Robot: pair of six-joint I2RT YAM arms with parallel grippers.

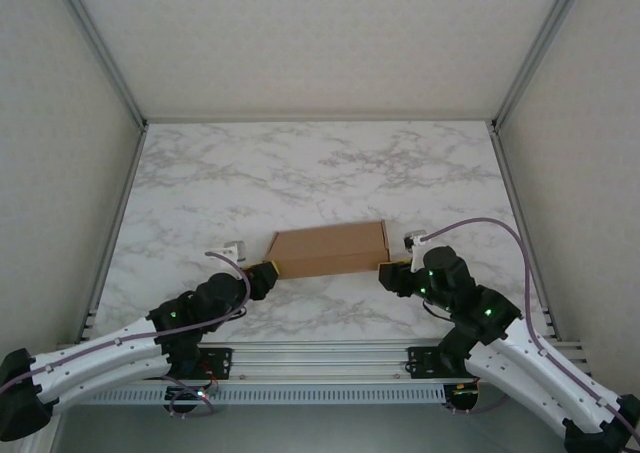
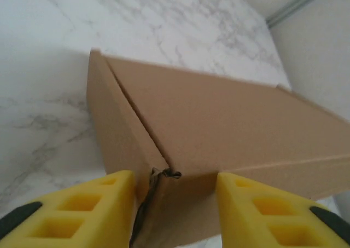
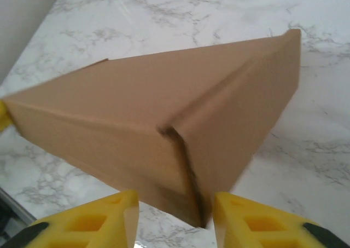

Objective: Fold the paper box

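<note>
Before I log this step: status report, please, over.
Left gripper and right gripper straddle paper box corners, grip unclear. Box folded shut. Nothing in the way.

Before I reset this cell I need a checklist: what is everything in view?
closed brown cardboard paper box: one, brown, mid-table, between the grippers
grey-veined white marble table: one, white and grey, under the box
pale enclosure panels: three, off-white, left, right and far sides
left arm and right arm: two, white and black, near edge
left gripper: one, yellow fingers, astride the box's near left corner
right gripper: one, yellow fingers, open, astride the box's near right corner
</note>
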